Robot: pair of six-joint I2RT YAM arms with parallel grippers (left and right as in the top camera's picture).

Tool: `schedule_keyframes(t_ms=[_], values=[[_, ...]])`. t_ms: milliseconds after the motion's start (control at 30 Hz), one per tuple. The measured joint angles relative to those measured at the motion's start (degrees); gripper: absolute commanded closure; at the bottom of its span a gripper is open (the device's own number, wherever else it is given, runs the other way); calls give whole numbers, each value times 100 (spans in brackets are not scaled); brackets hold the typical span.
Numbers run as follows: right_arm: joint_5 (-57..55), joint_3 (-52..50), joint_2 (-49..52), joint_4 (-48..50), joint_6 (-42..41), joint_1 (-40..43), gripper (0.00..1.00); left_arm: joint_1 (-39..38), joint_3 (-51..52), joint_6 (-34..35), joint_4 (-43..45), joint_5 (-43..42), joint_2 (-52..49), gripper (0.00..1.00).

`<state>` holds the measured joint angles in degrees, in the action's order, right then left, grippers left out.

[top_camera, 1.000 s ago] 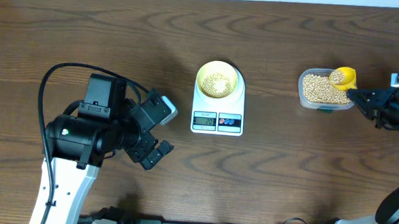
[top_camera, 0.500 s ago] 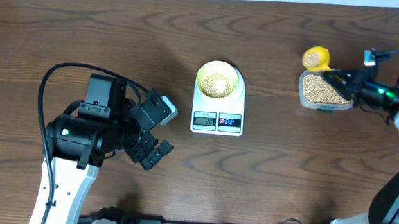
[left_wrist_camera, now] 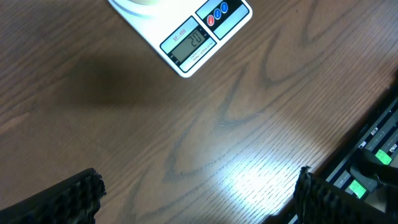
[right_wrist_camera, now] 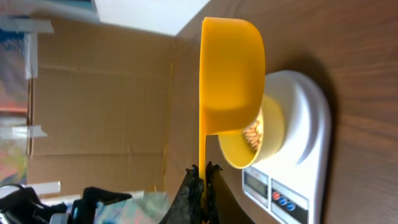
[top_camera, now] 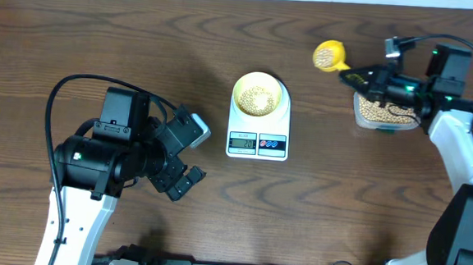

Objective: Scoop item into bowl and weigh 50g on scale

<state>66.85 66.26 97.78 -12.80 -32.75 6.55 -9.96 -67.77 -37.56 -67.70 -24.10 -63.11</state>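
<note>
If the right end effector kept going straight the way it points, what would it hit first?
Past the yellow scoop the right end effector holds, probably nothing: from overhead, its line passes the far side of the bowl on the scale. Height is unclear.

Overhead, both wrist views: common scale (top_camera: 257, 144)

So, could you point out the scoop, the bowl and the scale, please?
scoop (right_wrist_camera: 230, 81): right wrist view, outer wall of its cup.
bowl (top_camera: 239, 91): overhead view, left side of its rim.
scale (top_camera: 257, 142): overhead view, front panel beside the display.
</note>
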Motion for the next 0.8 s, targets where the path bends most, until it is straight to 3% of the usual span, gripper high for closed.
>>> schedule_keyframes(t_ms=[400,800], values=[[-459,0,0,4,358,-837,99,0,0,0,2,0,0,0],[-1246,0,0,-26,1484,-1593,99,0,0,0,0,0,0,0]])
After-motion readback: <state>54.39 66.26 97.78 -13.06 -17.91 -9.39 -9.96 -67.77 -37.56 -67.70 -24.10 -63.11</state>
